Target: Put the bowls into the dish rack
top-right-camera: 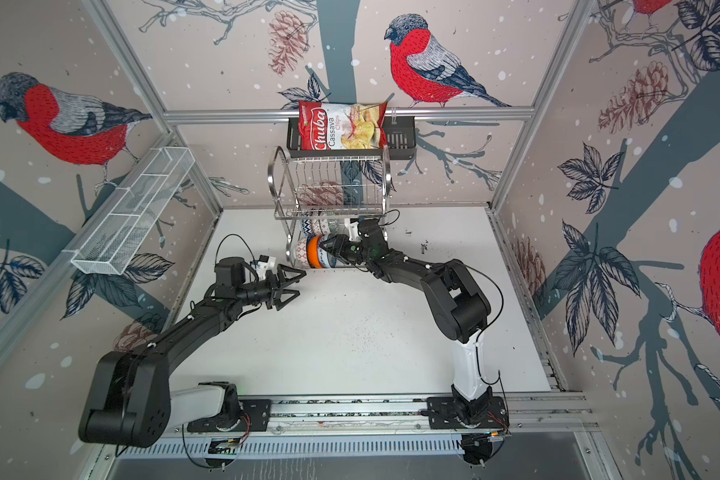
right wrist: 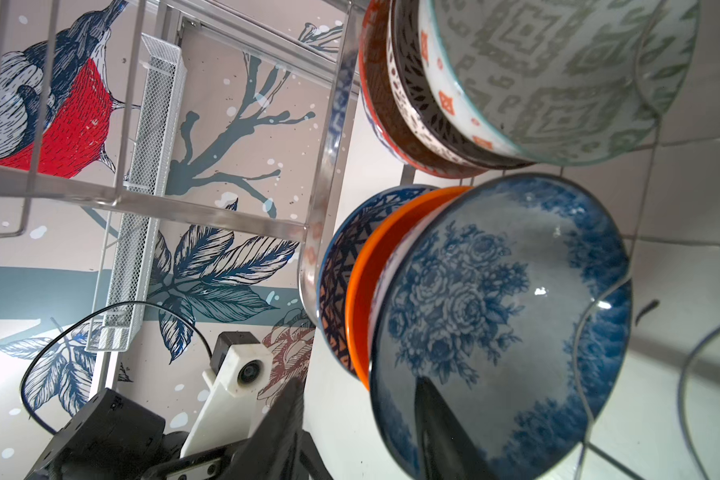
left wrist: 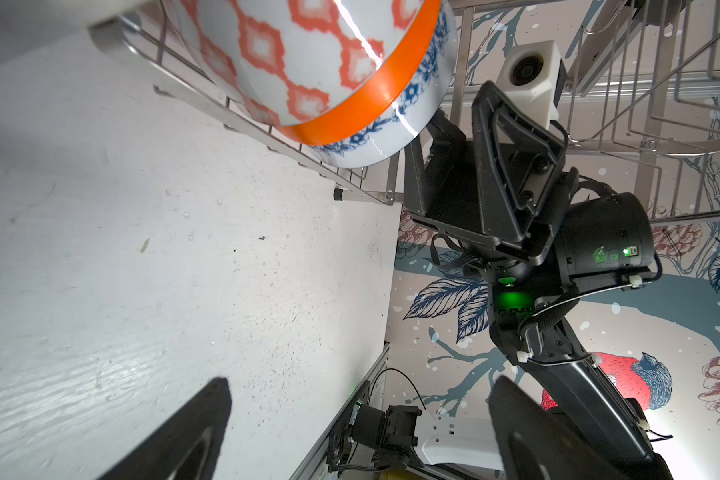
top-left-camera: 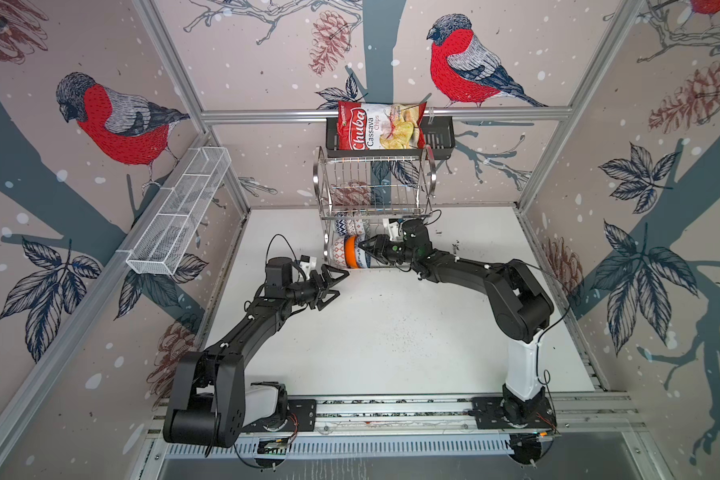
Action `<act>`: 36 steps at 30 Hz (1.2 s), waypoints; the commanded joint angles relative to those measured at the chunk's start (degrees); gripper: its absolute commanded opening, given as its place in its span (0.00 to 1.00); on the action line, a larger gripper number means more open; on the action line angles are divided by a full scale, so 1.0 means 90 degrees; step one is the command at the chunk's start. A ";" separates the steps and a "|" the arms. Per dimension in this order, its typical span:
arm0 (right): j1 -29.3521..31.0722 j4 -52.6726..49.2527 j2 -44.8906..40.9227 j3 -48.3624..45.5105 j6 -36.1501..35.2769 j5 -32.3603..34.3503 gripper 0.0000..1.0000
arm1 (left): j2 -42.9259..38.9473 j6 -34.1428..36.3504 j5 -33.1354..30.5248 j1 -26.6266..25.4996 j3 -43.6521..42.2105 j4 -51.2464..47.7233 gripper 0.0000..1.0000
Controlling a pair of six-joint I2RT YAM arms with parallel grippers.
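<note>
The middle of the white tabletop point(top-left-camera: 391, 332) lies open, up to the front of the dish rack point(top-left-camera: 375, 183). The rack's lower tier is packed at its left end with bowls point(top-left-camera: 351, 252) standing on edge. There the right gripper point(top-left-camera: 364, 246) straddles the rim of the white-blue floral bowl point(right wrist: 499, 324). The black basket point(top-left-camera: 441, 141) hangs just above the upper tier.

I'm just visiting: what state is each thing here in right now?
Dish rack: upright, upper shelf bare.
Floral bowl: on edge in the rack's lower shelf.
Other bowls: five, on edge beside and behind it.
Right pincer: open, astride the floral bowl's rim.
Left pincer: open, holding nothing.
Chips bag: propped in the black basket.
</note>
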 commanded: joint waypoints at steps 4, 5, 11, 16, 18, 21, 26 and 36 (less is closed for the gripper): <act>0.0072 0.0327 -0.0556 -0.0495 0.0035 0.0208 0.48 | -0.0121 0.0009 0.0046 0.0013 0.0021 0.0088 0.97; 0.0084 0.0326 -0.0675 -0.0597 0.0014 0.0234 0.49 | -0.0137 -0.0016 0.0054 0.0013 -0.0008 0.0101 0.97; 0.0189 0.0014 -0.1505 -0.1102 -0.0307 0.0496 0.59 | -0.0202 -0.0117 0.0151 0.0062 -0.0023 0.0311 0.97; 0.0211 -0.0580 -0.2380 -0.1583 -0.0686 0.0776 0.71 | -0.0298 0.0728 -0.0064 0.0608 0.0709 -0.0804 0.97; 0.0175 -0.0891 -0.2833 -0.1834 -0.0853 0.0982 0.78 | -0.0327 0.1237 -0.0384 0.0635 0.1202 -0.1534 0.97; 0.0038 -0.1500 -0.3548 -0.2135 -0.1063 0.1292 0.94 | -0.0271 0.1363 -0.0413 0.0717 0.1569 -0.1740 0.97; -0.0646 -0.2642 -0.4960 -0.2737 -0.1245 0.2148 1.00 | -0.0339 0.0625 -0.0316 0.1217 0.1374 -0.0685 0.97; -0.2466 -0.2462 -0.7659 -0.5259 -0.1430 0.7108 1.00 | -0.0485 0.1376 -0.2259 0.2076 0.0492 -0.0321 0.97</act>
